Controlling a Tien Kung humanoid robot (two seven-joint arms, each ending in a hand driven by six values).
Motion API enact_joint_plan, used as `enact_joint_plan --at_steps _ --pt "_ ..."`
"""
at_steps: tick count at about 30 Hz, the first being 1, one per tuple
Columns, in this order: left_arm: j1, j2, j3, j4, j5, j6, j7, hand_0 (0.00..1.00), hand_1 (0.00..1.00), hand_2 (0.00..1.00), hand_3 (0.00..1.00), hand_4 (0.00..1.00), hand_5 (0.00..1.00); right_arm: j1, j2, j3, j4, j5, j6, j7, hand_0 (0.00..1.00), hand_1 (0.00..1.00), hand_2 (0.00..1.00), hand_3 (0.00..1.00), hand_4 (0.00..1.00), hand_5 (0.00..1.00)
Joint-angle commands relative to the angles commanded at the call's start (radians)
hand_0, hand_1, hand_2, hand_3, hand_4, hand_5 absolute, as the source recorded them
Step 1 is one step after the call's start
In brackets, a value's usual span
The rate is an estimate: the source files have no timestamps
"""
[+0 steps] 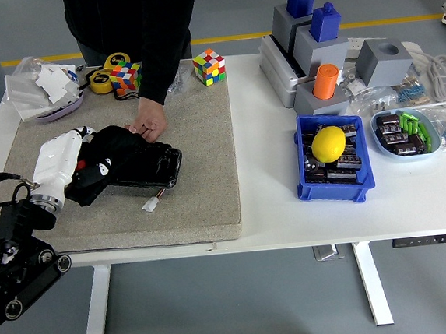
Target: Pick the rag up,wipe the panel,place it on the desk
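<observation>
No readable writing or brand marks anywhere. Left hand [60, 162], white shell, fingers [82, 135] curled over the black rag [109, 157], pressing it on the dark panel [156, 166]. Panel lies flat on the grey mat [197, 138] on the white counter [274, 209], long axis roughly left-right, tilted slightly down to the right; white connector [150, 205] on wires at its near edge. Person's hand [150, 117] touches the rag's far side. 2 Rubik's cubes [209, 66] at far mat edge; yellow lemon [329, 143] in blue bin [334, 190].
</observation>
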Motion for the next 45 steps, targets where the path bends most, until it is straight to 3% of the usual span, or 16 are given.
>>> enact_joint_plan --at_steps 29,37,45 --pt "0.018 0.025 -0.086 0.083 0.006 0.004 -0.014 0.201 0.132 0.437 0.633 0.538 0.088 0.001 -0.002 -0.006 0.001 -0.001 0.001 -0.002 0.722 0.632 0.675 0.643 0.998 0.646" --pt "0.018 0.02 -0.076 0.083 0.001 0.004 -0.014 0.201 0.132 0.437 0.632 0.539 0.087 -0.001 0.0 -0.006 0.0 0.0 0.003 -0.002 0.724 0.632 0.675 0.642 0.998 0.645" --pt "0.012 -0.005 -0.046 0.06 0.004 0.006 -0.01 0.201 0.131 0.438 0.633 0.539 0.086 0.002 -0.001 -0.005 0.0 -0.001 0.003 -0.002 0.723 0.631 0.675 0.641 0.998 0.647"
